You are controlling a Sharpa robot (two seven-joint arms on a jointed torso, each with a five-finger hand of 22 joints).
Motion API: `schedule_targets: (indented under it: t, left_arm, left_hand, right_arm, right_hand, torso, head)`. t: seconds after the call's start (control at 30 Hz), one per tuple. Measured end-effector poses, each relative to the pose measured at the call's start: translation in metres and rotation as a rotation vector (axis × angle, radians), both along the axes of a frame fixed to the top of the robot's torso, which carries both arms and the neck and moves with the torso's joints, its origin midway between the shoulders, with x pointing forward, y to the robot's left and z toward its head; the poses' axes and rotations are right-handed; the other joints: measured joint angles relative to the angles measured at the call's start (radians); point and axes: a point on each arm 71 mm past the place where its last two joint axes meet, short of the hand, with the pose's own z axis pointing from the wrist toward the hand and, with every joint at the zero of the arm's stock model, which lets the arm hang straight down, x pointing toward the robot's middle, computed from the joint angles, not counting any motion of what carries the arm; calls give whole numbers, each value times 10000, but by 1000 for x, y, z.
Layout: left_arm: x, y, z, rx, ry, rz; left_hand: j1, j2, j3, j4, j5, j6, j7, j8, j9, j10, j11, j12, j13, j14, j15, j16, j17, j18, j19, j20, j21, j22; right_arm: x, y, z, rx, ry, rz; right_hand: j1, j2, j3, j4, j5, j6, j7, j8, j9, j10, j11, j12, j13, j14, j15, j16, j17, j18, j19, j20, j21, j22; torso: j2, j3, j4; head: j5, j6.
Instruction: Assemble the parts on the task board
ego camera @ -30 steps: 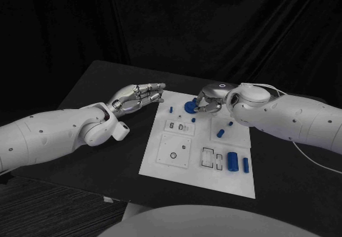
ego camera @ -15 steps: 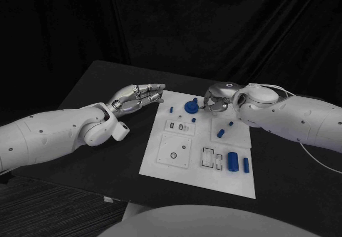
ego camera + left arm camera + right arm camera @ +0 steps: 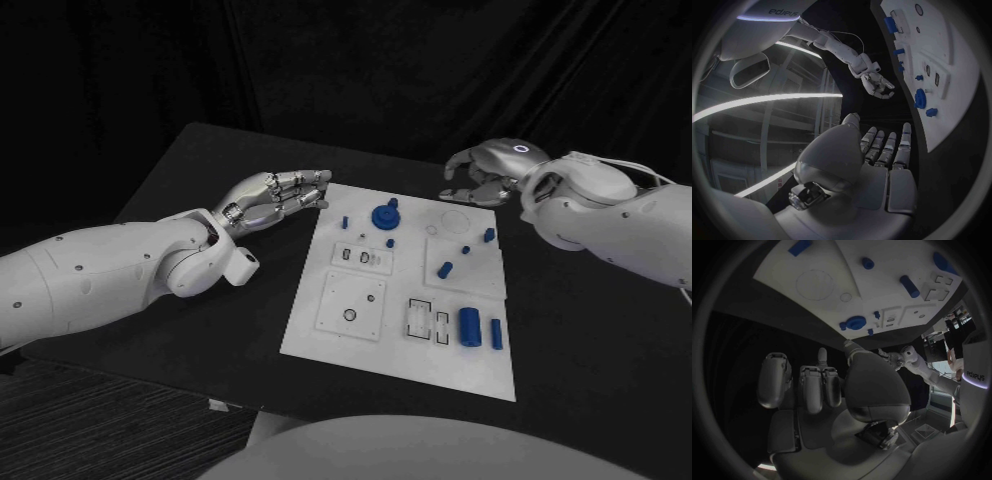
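Note:
The white task board (image 3: pixel 404 365) lies in the middle of the black table. A round blue part (image 3: pixel 385 215) stands near its far edge, with small blue pegs (image 3: pixel 446 268) scattered around it and two longer blue cylinders (image 3: pixel 470 326) at the near right. My right hand (image 3: pixel 483 170) hovers past the board's far edge, fingers apart and holding nothing. My left hand (image 3: pixel 274 198) stays beside the board's far left corner, fingers stretched out and empty. The left wrist view shows the round part (image 3: pixel 921 98) with my right hand (image 3: pixel 877 85) off the board beyond it.
Bare black table surrounds the board on all sides. The board carries outlined slots and a round hole (image 3: pixel 351 315) on its near left half. A thin cable runs along my right arm (image 3: pixel 620 225).
My right hand has let go of the round blue part, left it standing on the board, and drawn back up and to the right, off the board. My left arm has not moved.

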Motion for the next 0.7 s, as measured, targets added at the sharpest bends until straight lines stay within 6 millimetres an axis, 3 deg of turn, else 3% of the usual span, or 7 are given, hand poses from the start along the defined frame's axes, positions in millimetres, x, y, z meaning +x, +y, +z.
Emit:
schedule_targets:
  t: [0.07,0.13,0.17,0.2,0.27,0.5,0.7]
  left_arm:
    - [0,0,0,-1,2,-3]
    - [0,-1,0,-8,3,-13]
    - [0,-1,0,-9,3,-15]
    - [0,-1,0,-9,4,-14]
    - [0,-1,0,-13,3,-16]
    - [-1,0,0,-5,6,2]
    - [-2,1,-3,-1,69,15]
  left_hand:
    - [0,0,0,0,0,0,0,0,0,5,4,0,0,0,0,0,0,0,0,0,0,0]
    - [0,0,0,0,0,0,0,0,0,5,5,0,0,1,0,0,0,0,0,0,0,0]
    - [0,0,0,0,0,0,0,0,0,5,5,0,0,0,0,0,0,0,0,0,0,0]
    - [0,0,0,0,0,0,0,0,0,5,5,0,0,1,0,0,0,0,0,0,0,0]
    - [0,0,0,0,0,0,0,0,0,5,5,0,0,1,0,0,0,0,0,-1,0,0]
    - [0,0,0,0,0,0,0,0,0,8,6,0,0,1,0,1,1,0,1,-1,0,0]
    - [107,-101,0,0,0,0,0,0,0,8,7,0,0,1,0,1,1,0,15,-14,0,0]
  right_arm:
    - [-6,-16,6,158,-279,-178]
    - [-12,-32,10,276,-494,-385]
    - [-15,-38,11,324,-570,-469]
    - [-17,-44,12,363,-640,-552]
    - [-23,-55,14,456,-746,-698]
    - [-40,-82,-3,538,-588,-1192]
    - [-47,-90,-23,558,-268,-1437]
  right_hand:
    - [-3,-4,-1,1,-400,4,-1,-617,-738,0,0,0,0,0,0,0,0,0,0,0,-25,0]
    - [-88,-88,-2,2,-467,11,-6,-808,-949,-1,-1,0,0,0,0,0,0,0,0,0,-26,0]
    - [-363,-363,-115,114,-645,66,-59,-858,-1066,-1,-1,0,0,0,-1,0,0,-1,0,0,-25,0]
    - [-385,-385,-111,110,-718,68,-60,-858,-1096,-1,-2,0,0,0,-1,0,0,-1,0,0,-26,0]
    - [-1108,-716,-112,111,-764,59,-57,-1219,-1675,-42,-44,0,0,0,-3,0,0,0,0,-1,-25,0]
    - [-1278,-753,-112,111,-753,55,-60,-1468,-2199,-51,-56,0,0,-52,-56,0,0,0,0,-3,-25,0]
    - [-678,-653,-110,110,221,69,-167,-1699,-2777,-52,-56,0,0,-51,-57,0,0,0,3,-4,-25,0]
  torso:
    - [-5,-1,-4]
    - [-12,-6,-7]
    - [-12,-7,-7]
    - [-14,-7,-7]
    - [-14,-7,-4]
    - [-13,-6,5]
    - [-6,-6,12]
  head:
    - [-18,0]
    - [-53,0]
    - [-66,0]
    - [-77,0]
    - [-103,0]
    - [-176,0]
    - [-242,0]
